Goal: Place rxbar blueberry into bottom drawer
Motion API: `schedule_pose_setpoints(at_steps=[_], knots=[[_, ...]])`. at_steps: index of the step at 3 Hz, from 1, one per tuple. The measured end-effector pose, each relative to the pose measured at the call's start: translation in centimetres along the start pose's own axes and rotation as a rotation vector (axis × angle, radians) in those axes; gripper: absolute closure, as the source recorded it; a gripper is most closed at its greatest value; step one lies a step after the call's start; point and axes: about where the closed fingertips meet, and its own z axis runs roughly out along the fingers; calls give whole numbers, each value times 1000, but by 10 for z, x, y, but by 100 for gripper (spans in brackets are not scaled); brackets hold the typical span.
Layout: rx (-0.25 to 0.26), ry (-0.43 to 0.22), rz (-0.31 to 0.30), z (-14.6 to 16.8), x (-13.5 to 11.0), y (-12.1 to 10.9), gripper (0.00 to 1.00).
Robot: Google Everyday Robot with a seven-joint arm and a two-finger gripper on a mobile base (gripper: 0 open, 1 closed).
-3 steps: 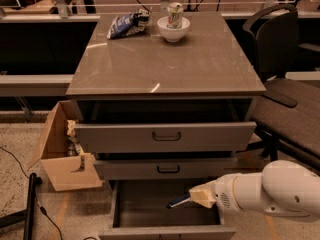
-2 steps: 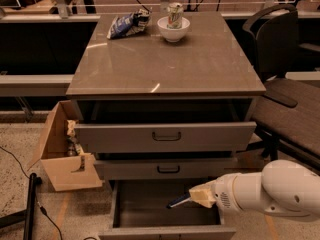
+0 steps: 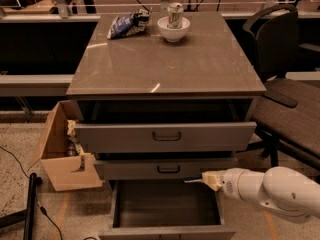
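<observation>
My gripper [image 3: 202, 180] reaches in from the right on a white arm, just above the open bottom drawer [image 3: 167, 232] and in front of the middle drawer's face. It is shut on a thin bluish strip, the rxbar blueberry [image 3: 192, 180], seen edge-on and held level, pointing left over the drawer's right half. The drawer is pulled out towards me and its dark interior holds nothing I can see.
The top drawer [image 3: 165, 136] is pulled out partway and the middle drawer [image 3: 167, 169] slightly. On the cabinet top are a blue-and-white chip bag [image 3: 129, 23] and a white bowl [image 3: 173, 33] holding a can. A cardboard box [image 3: 62, 154] stands at the left, an office chair [image 3: 280, 44] at the right.
My gripper has come down a little and moved towards the cabinet, and the bar has gone from slanting down to the left to lying level. Nothing else has moved.
</observation>
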Motion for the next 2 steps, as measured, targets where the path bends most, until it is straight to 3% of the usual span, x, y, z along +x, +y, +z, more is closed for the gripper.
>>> schedule_pose_setpoints(at_steps=[1, 2], knots=[[71, -60, 93, 46, -2, -75, 100], [53, 30, 213, 113, 41, -119, 100]])
